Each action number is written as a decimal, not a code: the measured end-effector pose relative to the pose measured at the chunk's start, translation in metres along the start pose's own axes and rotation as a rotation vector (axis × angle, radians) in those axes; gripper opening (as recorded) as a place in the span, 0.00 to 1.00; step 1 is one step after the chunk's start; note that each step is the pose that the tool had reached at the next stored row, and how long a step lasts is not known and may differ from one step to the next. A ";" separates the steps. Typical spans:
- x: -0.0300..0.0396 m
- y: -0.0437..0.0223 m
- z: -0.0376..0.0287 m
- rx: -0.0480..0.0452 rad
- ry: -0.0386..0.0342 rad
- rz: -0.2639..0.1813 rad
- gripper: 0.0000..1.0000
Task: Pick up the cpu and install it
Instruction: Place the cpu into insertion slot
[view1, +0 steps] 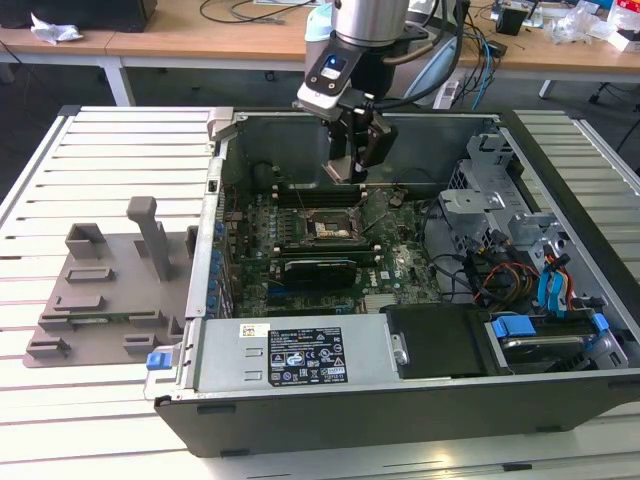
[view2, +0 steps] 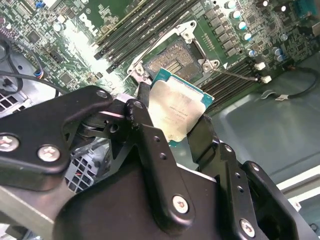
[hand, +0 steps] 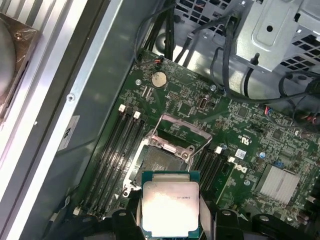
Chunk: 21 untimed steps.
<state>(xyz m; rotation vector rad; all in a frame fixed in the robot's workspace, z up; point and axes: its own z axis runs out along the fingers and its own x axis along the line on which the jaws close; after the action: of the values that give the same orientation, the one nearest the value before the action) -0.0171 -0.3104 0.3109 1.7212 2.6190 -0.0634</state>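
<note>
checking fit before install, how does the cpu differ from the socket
The cpu has a shiny silver top; the socket shows a dark grid. The cpu is held in the gripper above the board; the socket is fixed to it. Both are square, similar in footprint.

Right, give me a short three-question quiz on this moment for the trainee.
1. True or false: the cpu is already seated in the socket.
2. What does the end effector grip? A) a memory stick B) the cpu C) a cable
3. Fill in: the grey tray lies on the exterior view's ____ of the computer case.

Key: 1 false, it is held above the open socket; 2 B; 3 left.
</note>
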 end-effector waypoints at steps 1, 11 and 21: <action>0.0000 0.0000 0.0001 0.0003 0.0003 0.009 0.55; 0.0000 0.0000 0.0002 0.0021 0.0021 0.073 0.55; 0.0000 0.0000 0.0010 0.0036 0.0034 0.126 0.55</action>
<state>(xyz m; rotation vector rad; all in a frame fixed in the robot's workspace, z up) -0.0171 -0.3104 0.3098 1.8839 2.5075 -0.0644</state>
